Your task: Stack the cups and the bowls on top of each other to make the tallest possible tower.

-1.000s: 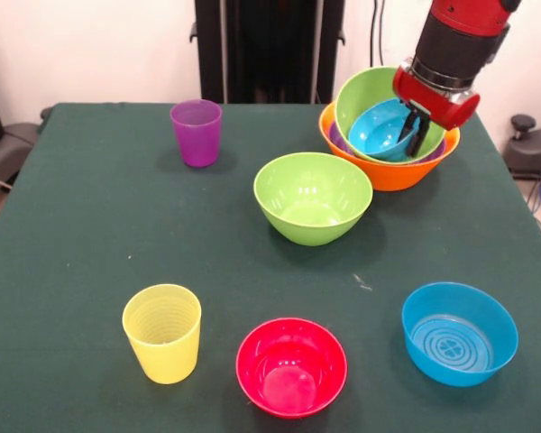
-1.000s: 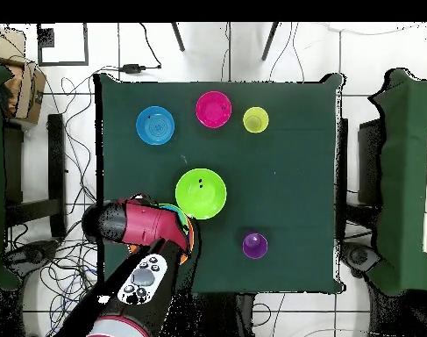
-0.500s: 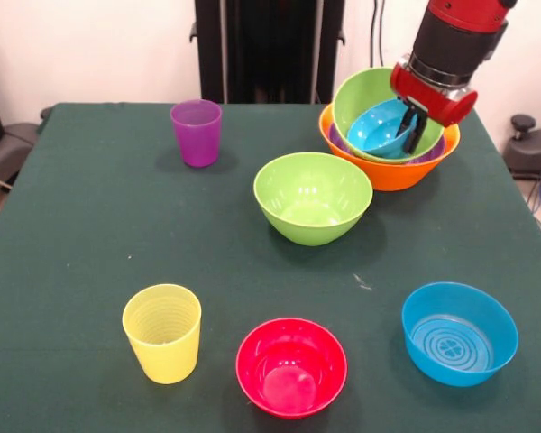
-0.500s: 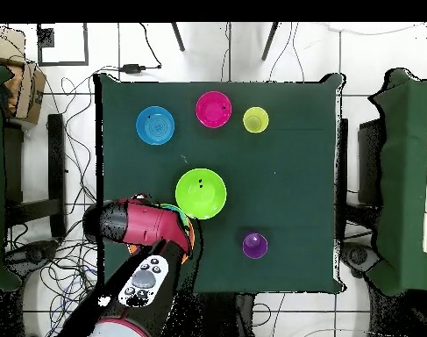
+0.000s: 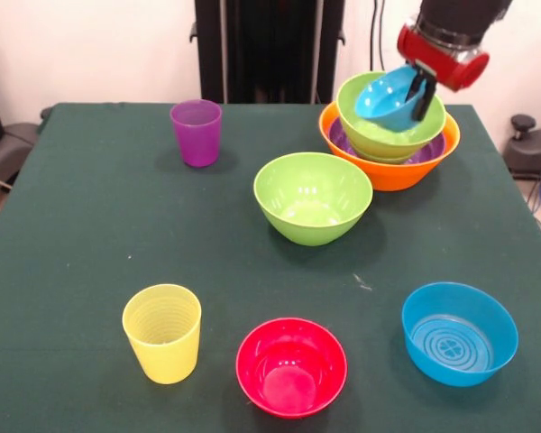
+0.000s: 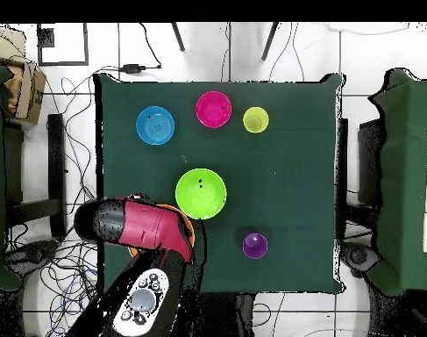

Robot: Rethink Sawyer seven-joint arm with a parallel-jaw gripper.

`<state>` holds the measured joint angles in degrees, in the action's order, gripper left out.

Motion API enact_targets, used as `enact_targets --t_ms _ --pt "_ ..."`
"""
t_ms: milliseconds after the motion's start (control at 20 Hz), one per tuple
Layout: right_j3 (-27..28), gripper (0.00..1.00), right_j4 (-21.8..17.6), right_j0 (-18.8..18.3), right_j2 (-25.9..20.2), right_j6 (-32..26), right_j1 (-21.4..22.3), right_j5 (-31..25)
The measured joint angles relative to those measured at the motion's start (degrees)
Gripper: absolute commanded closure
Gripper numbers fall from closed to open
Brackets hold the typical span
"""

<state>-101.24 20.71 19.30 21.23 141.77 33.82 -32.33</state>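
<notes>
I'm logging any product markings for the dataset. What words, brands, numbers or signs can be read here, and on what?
None can be read.
The loose blue bowl has only a moulded ring pattern on its floor, no letters.
The cups, the other bowls and the arm show no legible text in either view.

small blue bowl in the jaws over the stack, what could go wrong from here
The small blue bowl hangs tilted, pinched by its rim in the gripper, so it might slip or land crooked. The green bowl beneath already sits askew in the orange bowl; a push could topple that pile.
</notes>
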Motion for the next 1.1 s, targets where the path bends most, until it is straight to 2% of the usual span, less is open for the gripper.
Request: enact_targets --t_ms 300,600,850,1100 --pt "-0.23 1.00 -0.01 -0.15 0.72 0.00 3.23 -1.71" --pt "-0.89 1.00 -0.01 -1.38 0.73 0.00 4.47 -1.70" --pt "-2.67 1.00 -0.02 -3.13 0.68 0.00 4.70 -1.29" --pt "-5.40 1.00 -0.07 -6.23 0.03 0.00 4.70 1.67"
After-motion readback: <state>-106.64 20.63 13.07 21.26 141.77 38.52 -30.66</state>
